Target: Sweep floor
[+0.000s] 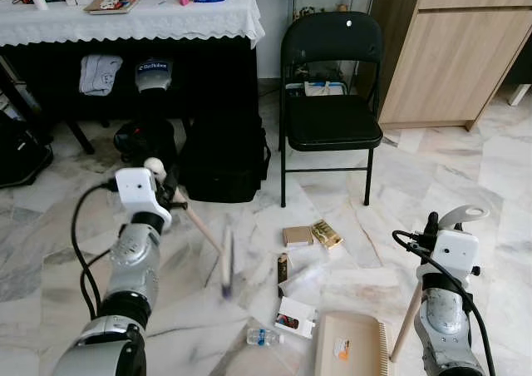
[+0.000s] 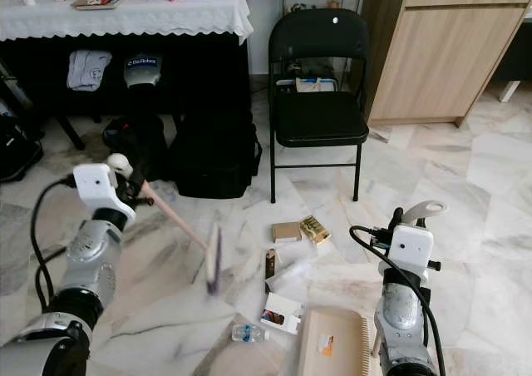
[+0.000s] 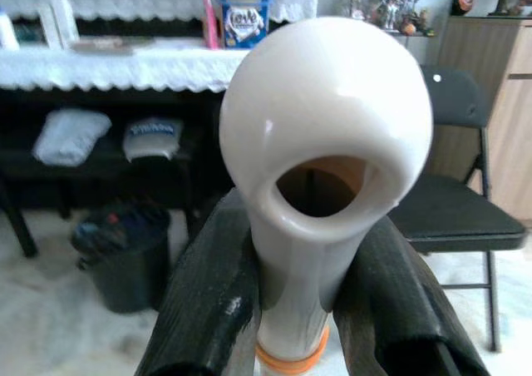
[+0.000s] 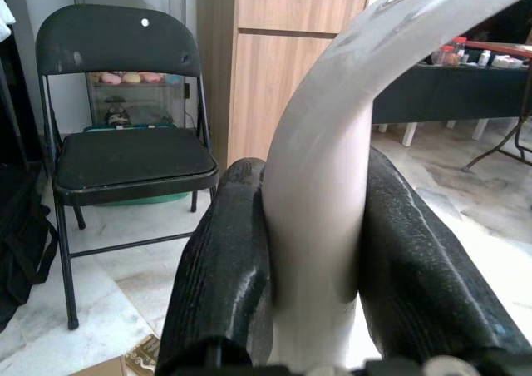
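A white and grey marble floor [image 1: 465, 193] spreads before the robot. At its far edge stands a long table [image 1: 166, 18] draped in white lace cloth, with a light wooden cabinet [image 1: 453, 51] to the right and a black folding metal chair [image 1: 331, 101] between them. A black bag [image 1: 223, 155] sits on the floor under the table's front. Near the robot's feet a beige plastic dustpan [image 1: 349, 347] lies flat, its wooden handle gripped by the right tool [image 4: 316, 309], fingers pressed against both sides of the white curved grip. The left tool [image 3: 291, 309] clamps the white looped end of a small wooden-handled broom [image 1: 204, 230], whose blurred bristle head hangs just above the floor, left of the litter: a clear plastic bottle [image 1: 263, 337], a small brown cardboard box [image 1: 297, 235] and a gold wrapper [image 1: 327, 234].
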Available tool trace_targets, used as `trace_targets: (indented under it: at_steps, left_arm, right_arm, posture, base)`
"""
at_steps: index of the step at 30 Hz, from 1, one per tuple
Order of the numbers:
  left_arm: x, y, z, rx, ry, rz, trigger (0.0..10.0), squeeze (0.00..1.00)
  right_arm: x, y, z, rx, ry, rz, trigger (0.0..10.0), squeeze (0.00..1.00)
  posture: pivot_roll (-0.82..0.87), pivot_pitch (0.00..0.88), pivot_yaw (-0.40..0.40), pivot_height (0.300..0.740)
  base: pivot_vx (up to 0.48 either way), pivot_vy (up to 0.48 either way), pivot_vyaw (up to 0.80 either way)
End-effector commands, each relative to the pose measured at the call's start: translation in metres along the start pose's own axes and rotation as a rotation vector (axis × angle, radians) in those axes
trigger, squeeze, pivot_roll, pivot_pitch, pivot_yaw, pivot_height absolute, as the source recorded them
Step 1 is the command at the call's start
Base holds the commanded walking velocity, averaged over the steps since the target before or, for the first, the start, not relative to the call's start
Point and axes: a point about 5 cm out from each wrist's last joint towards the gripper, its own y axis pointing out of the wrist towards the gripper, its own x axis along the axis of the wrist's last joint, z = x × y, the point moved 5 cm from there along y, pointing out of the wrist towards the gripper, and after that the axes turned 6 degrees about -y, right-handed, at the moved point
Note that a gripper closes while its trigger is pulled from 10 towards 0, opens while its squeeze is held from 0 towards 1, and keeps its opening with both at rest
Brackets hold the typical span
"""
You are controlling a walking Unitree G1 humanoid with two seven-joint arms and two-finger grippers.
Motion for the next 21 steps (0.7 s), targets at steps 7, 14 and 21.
trace_targets:
  at_steps: [7, 14, 21]
  left_arm:
    - [-0.007, -0.008, 0.012, -0.02, 0.229, 0.042, 10.0, 0.0]
    - [-0.015, -0.018, 0.021, -0.023, 0.323, 0.069, 10.0, 0.0]
    - [-0.019, -0.037, 0.044, -0.008, 0.374, 0.098, 10.0, 0.0]
  right_arm:
    - [0.002, 0.0, -0.002, -0.002, 0.003, -0.015, 10.0, 0.0]
    - [0.003, 0.001, -0.002, -0.003, 0.003, -0.017, 10.0, 0.0]
    - [0.003, 0.002, -0.001, -0.004, 0.006, -0.014, 10.0, 0.0]
  posture:
    - [-0.02, 0.036, 0.029, 0.74]
    - [-0.02, 0.036, 0.034, 0.74]
    - [-0.01, 0.037, 0.038, 0.74]
  base:
    - [0.0, 0.0, 0.0]
    - [0.0, 0.0, 0.0]
    - [0.0, 0.0, 0.0]
